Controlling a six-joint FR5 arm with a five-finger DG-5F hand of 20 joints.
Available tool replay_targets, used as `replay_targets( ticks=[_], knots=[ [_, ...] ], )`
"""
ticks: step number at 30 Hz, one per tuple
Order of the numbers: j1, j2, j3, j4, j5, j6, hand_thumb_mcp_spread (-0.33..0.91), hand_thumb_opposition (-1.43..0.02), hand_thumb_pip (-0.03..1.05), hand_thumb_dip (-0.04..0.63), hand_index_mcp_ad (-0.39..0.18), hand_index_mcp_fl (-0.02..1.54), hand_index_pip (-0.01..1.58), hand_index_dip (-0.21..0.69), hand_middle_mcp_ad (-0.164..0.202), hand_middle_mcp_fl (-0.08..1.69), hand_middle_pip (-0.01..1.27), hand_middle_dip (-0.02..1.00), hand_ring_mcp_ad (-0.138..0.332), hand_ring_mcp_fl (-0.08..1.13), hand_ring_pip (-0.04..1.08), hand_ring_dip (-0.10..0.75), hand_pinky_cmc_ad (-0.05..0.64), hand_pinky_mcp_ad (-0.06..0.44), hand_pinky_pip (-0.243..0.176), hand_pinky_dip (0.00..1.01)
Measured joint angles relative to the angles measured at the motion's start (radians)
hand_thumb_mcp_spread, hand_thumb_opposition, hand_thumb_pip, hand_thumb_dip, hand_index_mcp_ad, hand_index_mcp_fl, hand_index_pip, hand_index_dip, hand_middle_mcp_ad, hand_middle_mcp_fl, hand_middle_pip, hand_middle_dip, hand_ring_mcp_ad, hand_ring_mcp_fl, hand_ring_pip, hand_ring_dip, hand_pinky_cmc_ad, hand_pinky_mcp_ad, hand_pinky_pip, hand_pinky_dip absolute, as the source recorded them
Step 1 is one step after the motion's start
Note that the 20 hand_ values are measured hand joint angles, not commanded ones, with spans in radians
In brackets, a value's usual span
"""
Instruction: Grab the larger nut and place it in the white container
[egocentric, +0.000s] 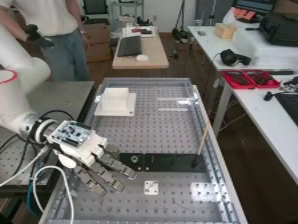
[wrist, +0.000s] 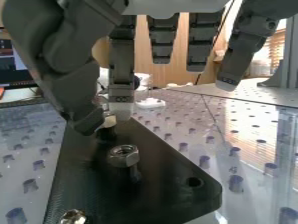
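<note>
The hand is above the bench's left side, its fingers extended and spread over the left end of a black plate. In the wrist view the hand is open, with the thumb's tip close to one fingertip just beyond a hex nut. This nut sits on the black plate, and nothing touches it. Another shiny nut is nearer the camera, partly cut off; which is larger I cannot tell. The white container stands on the bench's far left part.
A perforated metal bench with raised edges lies under the hand. A small white piece is beside the black plate, and a thin brown stick leans at the right. Red trays are on the side table.
</note>
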Motion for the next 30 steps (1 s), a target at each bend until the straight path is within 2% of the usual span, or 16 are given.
replay_targets(
  ticks=[6,12,22,30],
  knots=[
    [0.000,-0.001,-0.001,0.006,0.001,-0.003,0.31,-0.80,0.81,0.173,-0.131,0.15,1.56,0.089,0.072,-0.01,0.12,0.12,0.159,0.00,0.32,0.023,0.328,0.291,-0.105,0.81],
    [0.001,-0.008,0.002,0.005,0.003,0.004,0.32,-0.80,0.81,0.173,-0.070,0.20,1.56,0.105,0.072,-0.01,0.12,0.12,0.162,0.00,0.32,0.023,0.333,0.291,-0.105,0.81],
    [-0.001,-0.015,0.009,-0.002,-0.003,0.012,0.32,-0.80,0.81,0.173,-0.068,0.20,1.58,0.110,0.072,-0.01,0.12,0.12,0.162,0.00,0.32,0.023,0.316,0.291,-0.105,0.81],
    [-0.002,-0.020,0.018,-0.008,-0.013,0.016,0.32,-0.81,0.81,0.173,-0.037,0.20,1.58,0.124,0.072,-0.01,0.12,0.12,0.159,0.00,0.32,0.023,0.316,0.291,-0.105,0.81]
  ],
)
